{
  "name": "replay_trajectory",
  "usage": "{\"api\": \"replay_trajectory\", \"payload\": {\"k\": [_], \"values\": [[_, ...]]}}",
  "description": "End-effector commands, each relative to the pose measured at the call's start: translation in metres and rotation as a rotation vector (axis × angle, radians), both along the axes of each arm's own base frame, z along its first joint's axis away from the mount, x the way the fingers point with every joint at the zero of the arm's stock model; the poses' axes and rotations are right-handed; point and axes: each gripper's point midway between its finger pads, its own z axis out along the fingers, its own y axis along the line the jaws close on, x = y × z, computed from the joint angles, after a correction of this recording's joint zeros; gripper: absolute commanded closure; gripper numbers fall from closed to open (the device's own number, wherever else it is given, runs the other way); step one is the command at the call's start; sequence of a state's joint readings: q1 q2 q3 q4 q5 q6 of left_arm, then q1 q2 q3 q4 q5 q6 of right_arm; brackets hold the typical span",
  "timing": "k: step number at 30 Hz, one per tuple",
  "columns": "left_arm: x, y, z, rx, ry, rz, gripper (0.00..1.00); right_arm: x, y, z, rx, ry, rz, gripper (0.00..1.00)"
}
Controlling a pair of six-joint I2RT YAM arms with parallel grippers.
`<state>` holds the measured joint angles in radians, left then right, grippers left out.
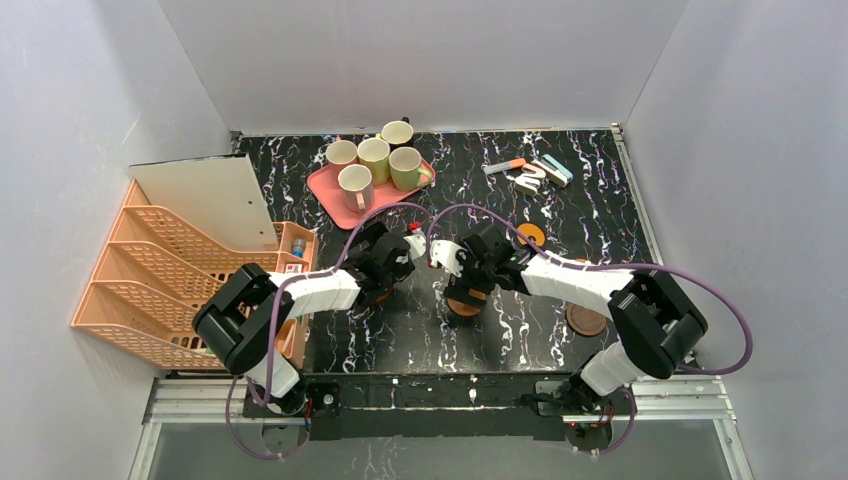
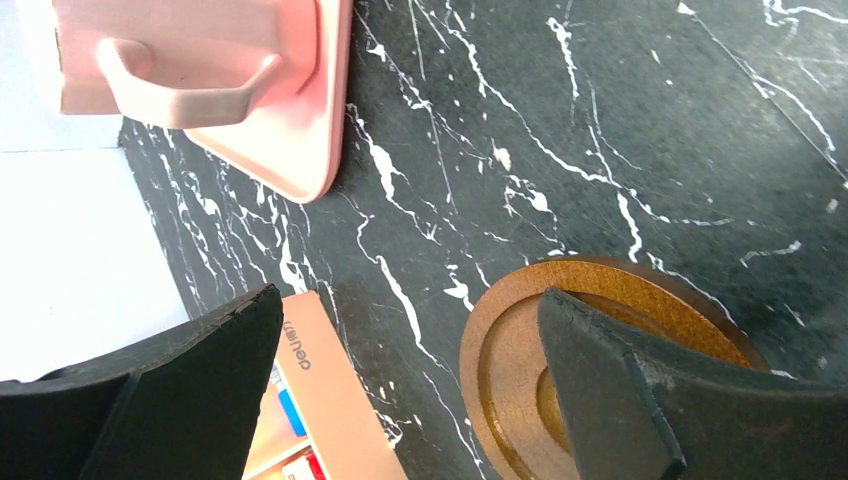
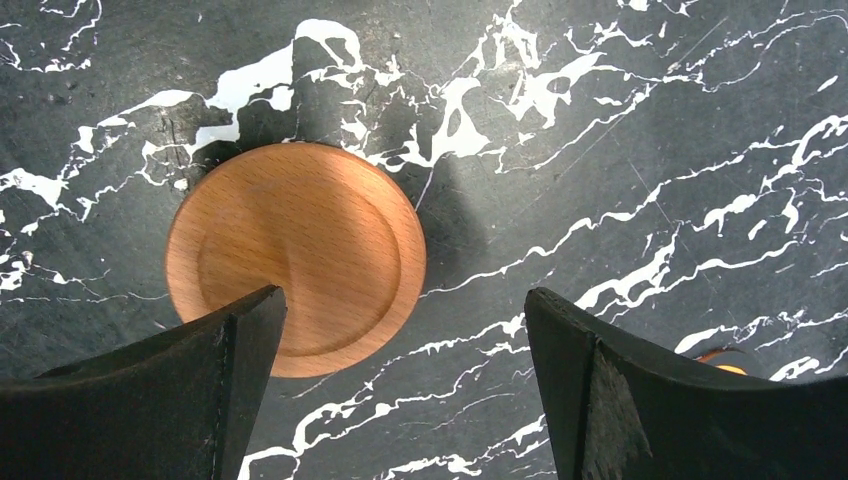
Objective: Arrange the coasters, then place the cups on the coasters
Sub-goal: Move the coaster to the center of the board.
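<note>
Five cups (image 1: 374, 160) stand on a pink tray (image 1: 322, 186) at the back; the pale pink cup (image 2: 180, 60) shows in the left wrist view. My left gripper (image 1: 392, 268) (image 2: 408, 298) hangs open over the table, its right finger (image 2: 640, 390) covering part of a ringed brown coaster (image 2: 510, 360). My right gripper (image 1: 468, 275) (image 3: 402, 297) is open too, empty, with its left finger (image 3: 180, 390) over the edge of a light wooden coaster (image 3: 295, 250) (image 1: 465, 304). Two more coasters lie to the right, one orange (image 1: 531, 235) and one dark brown (image 1: 586, 320).
An orange file rack (image 1: 150, 290) and a white board (image 1: 205, 195) fill the left side. A small orange box (image 1: 295, 247) (image 2: 330, 400) sits just left of my left gripper. Pens and small blocks (image 1: 530, 172) lie at the back right.
</note>
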<state>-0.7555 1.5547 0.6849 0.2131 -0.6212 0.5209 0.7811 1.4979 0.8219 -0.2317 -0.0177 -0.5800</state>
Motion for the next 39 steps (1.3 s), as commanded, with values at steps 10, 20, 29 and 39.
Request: {"api": "replay_trajectory", "payload": {"k": [10,20,29,39], "values": [[0.011,0.009,-0.01,0.018,0.02,0.061,0.02,0.012,0.011,-0.006,0.014,-0.03,-0.019,0.01],[0.01,0.019,0.059,-0.222,-0.057,0.045,0.02,0.023,0.011,-0.01,0.011,-0.071,-0.06,0.01],[-0.028,0.053,0.08,-0.334,-0.047,0.039,0.02,0.038,0.024,-0.023,-0.008,-0.037,-0.111,0.01],[-0.061,0.068,0.076,-0.409,-0.073,0.043,0.02,0.06,0.045,-0.032,-0.054,-0.054,-0.157,0.01]]}}
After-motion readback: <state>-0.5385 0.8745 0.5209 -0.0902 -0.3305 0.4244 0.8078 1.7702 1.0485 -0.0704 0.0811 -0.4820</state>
